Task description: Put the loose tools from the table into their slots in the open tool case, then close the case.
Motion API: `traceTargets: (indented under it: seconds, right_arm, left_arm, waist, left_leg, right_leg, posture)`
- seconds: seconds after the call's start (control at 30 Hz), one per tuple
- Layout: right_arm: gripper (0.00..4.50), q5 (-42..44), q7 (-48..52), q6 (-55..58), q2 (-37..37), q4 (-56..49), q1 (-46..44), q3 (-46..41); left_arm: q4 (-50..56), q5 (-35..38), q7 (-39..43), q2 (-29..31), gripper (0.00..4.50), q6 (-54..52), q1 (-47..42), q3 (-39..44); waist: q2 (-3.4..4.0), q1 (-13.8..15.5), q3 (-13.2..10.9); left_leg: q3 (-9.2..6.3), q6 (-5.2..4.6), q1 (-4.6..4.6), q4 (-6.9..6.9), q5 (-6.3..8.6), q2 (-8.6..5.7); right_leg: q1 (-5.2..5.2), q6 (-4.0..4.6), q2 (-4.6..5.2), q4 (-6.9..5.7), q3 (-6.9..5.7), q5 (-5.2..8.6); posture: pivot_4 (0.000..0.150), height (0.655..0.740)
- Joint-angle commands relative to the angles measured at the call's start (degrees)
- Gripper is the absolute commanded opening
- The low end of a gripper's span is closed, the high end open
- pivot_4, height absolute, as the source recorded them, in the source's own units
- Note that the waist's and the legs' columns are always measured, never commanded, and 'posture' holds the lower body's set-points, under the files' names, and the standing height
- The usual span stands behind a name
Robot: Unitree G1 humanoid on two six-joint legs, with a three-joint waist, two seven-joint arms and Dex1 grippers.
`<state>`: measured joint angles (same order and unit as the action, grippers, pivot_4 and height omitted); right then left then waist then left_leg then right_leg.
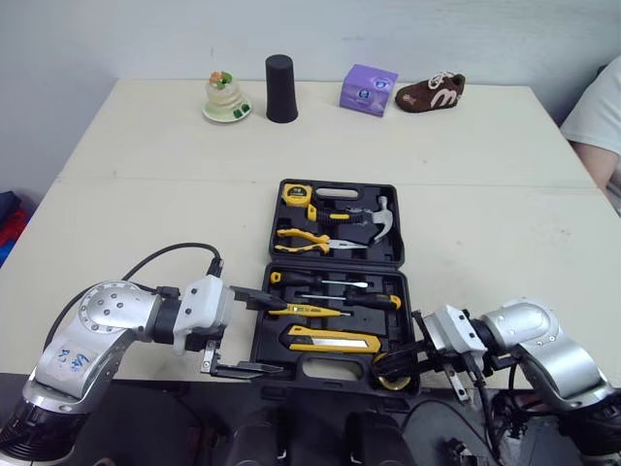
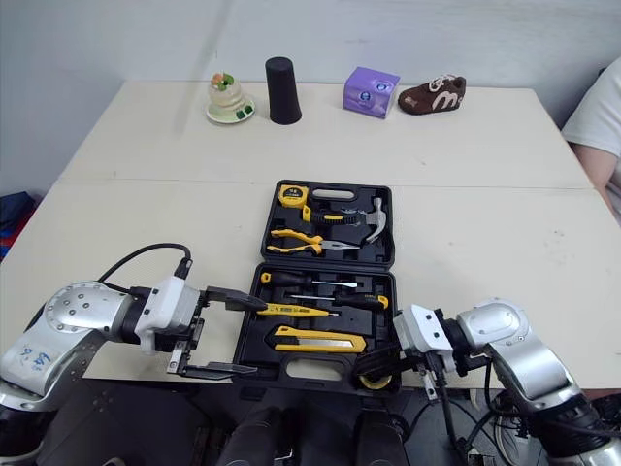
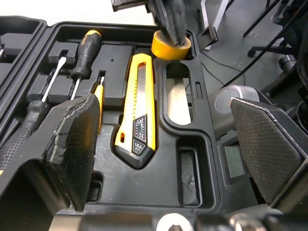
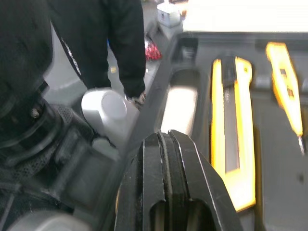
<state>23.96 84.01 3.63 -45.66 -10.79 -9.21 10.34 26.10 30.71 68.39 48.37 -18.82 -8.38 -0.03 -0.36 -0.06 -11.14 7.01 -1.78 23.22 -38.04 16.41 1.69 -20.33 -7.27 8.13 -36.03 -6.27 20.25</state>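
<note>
The black tool case [image 1: 272,342] lies open near the table's front edge. Its far half holds a tape measure [image 1: 296,194], pliers [image 1: 306,239] and a hammer [image 1: 376,220]. Its near half holds screwdrivers [image 1: 320,282] and a yellow utility knife [image 1: 332,338]. My left gripper [image 1: 250,333] is open at the near half's left side, one finger over the tray, the other past its front edge. At the case's near right corner, my right gripper [image 1: 396,369] is shut just above a yellow tape roll [image 3: 171,46]. The roll rests in the corner slot.
Along the table's far edge stand a cake figurine [image 1: 226,97], a black cup [image 1: 280,88], a purple box [image 1: 368,89] and a brown shoe [image 1: 430,93]. A person's sleeve [image 1: 602,112] shows at the far right. The case's front edge is close to the table's front edge.
</note>
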Motion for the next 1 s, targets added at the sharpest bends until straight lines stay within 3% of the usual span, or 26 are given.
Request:
traceTargets:
  seconds: [0.03, 0.37, 0.5, 0.63, 0.8, 1.0]
  right_arm:
    - [0.03, 1.3, -2.1, 3.1, 1.5, 0.8, -0.6, -0.6]
    - [0.03, -6.4, 3.1, -10.2, 0.8, 14.5, 1.4, 3.1]
    - [0.03, -8.3, 3.6, -15.1, 0.3, 19.6, 1.2, 4.1]
    - [0.03, 0.3, -0.5, -2.0, -1.0, 11.2, 0.3, 0.9]
    - [0.03, 12.4, -4.6, 13.9, -7.0, -2.1, 1.8, -7.8]
    - [0.03, 10.1, -13.6, 11.0, -5.2, 3.1, 1.7, -19.7]
  left_arm:
    - [0.5, 0.5, 0.5, 1.3, 4.50, 0.2, 0.5, 2.0]
    - [1.0, 0.2, -1.1, 1.3, 4.50, 0.3, 1.4, 2.9]
    - [1.0, 0.1, -1.9, 1.3, 4.50, 0.4, 2.0, 3.5]
    - [0.2, 0.7, -4.2, 0.6, 4.50, 0.0, 3.1, 5.9]
    - [-2.5, 3.0, -9.4, -1.3, 4.50, -2.7, 4.1, 12.1]
    - [-9.0, -2.1, -19.5, -3.7, 4.50, -0.8, 3.7, 18.8]
  waist:
    - [0.00, 0.0, 0.0]
    - [-0.17, 0.1, 0.1]
    - [-0.56, 0.1, 0.4]
    - [-0.86, 0.1, 0.6]
    - [-0.50, 0.1, 0.3]
    - [-0.42, 0.0, 0.3]
  left_leg:
    - [0.00, 0.00, 0.00, 0.00, 0.00, 0.00]
    - [-0.05, -0.02, -0.19, 0.00, 0.01, -0.02]
    - [-0.20, 0.06, -0.87, 0.07, 0.32, 0.00]
    - [-0.36, 0.43, -1.00, 0.08, 0.55, 0.03]
    - [-0.38, 0.15, -0.61, 0.08, 0.38, 0.05]
    - [-0.32, 0.24, -0.61, 0.26, 0.33, 0.15]
  right_leg:
    - [0.00, 0.00, 0.00, 0.00, 0.01, 0.00]
    - [0.27, 0.00, 0.02, 0.06, -0.02, 0.00]
    - [1.04, 0.03, 0.19, 0.27, 0.09, 0.02]
    - [1.30, 0.03, 0.39, 0.43, 0.16, 0.02]
    - [0.86, 0.09, 0.47, 0.39, 0.15, 0.04]
    - [0.77, 0.16, 0.32, 0.38, 0.08, 0.08]
  posture:
    - [0.150, 0.7400]
    - [0.150, 0.7400]
    - [0.150, 0.7400]
    - [0.150, 0.7400]
    - [0.150, 0.7400]
    - [0.150, 0.7400]
